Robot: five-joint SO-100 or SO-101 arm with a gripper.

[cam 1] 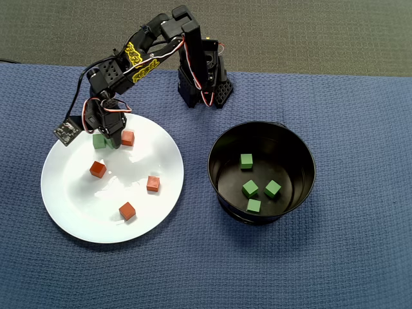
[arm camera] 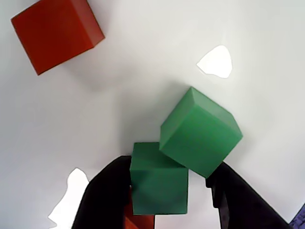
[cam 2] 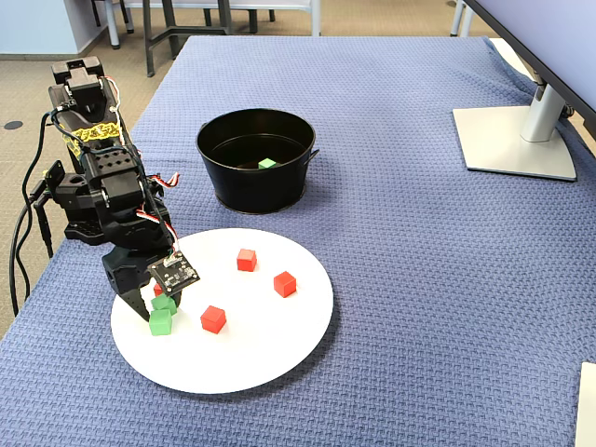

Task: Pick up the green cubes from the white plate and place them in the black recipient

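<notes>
Closest to my wrist camera, at the bottom centre of the frame, one small matte green cube (arm camera: 158,185) sits between my two black fingers (arm camera: 102,200), which stand apart on either side of it; I cannot tell whether they press on it. A second green cube (arm camera: 200,131), tilted, touches its upper right corner. A red-orange cube (arm camera: 56,32) lies at the upper left of that frame, and a sliver of another shows under the near green one.

From overhead, my fingers (cam 1: 109,136) reach down at the upper left of the large round white plate (cam 1: 77,219), which lies at the left of the blue woven tabletop (cam 1: 360,257). One green cube (cam 1: 98,141) shows beside them, with a red-orange cube (cam 1: 127,138) just to their right. Three more red-orange cubes (cam 1: 97,169) (cam 1: 152,183) (cam 1: 127,210) are spread over the plate.

At the right of the overhead frame stands the round black metal pot (cam 1: 222,145), well apart from the plate, holding four green cubes (cam 1: 246,161) (cam 1: 250,188) (cam 1: 272,188) (cam 1: 253,206).
</notes>
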